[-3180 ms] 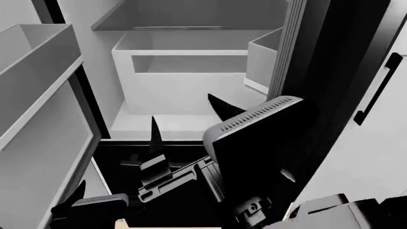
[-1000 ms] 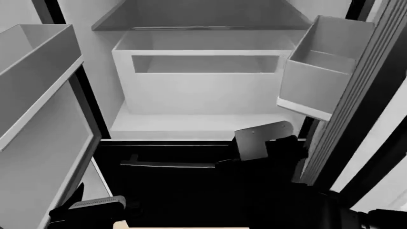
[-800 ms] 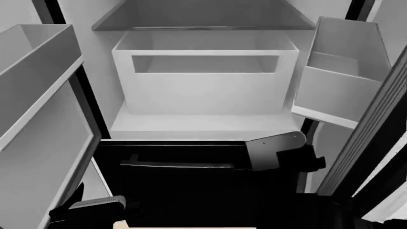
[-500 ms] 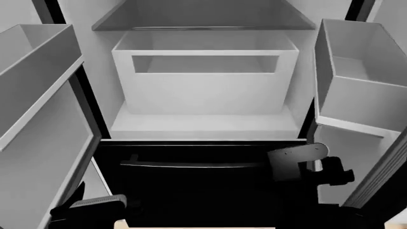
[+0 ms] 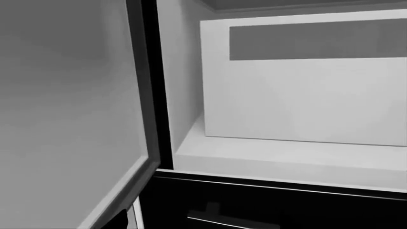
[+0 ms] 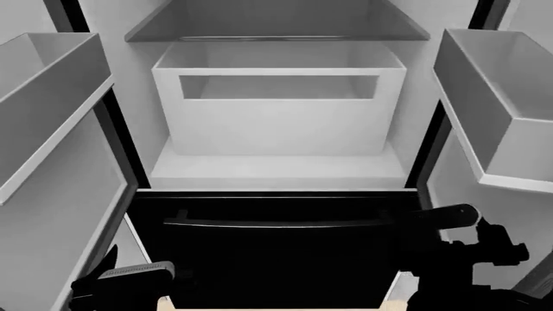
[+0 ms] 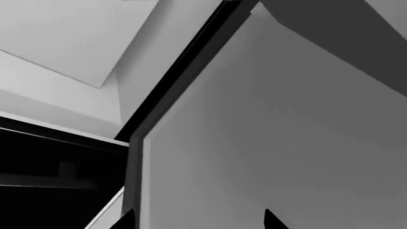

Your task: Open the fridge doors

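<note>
Grey-lined fridge doors [image 6: 52,162] stand wide open; the right gripper is open, the left tool's grip state isn't discernible.

Right fridge door [image 6: 484,194] now swung wide, right arm [image 6: 458,253] lower and rightward.

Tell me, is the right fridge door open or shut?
Open. The right door is swung out, its pale inner side and bin facing in, and the fridge's inside drawer is in plain view.
</note>
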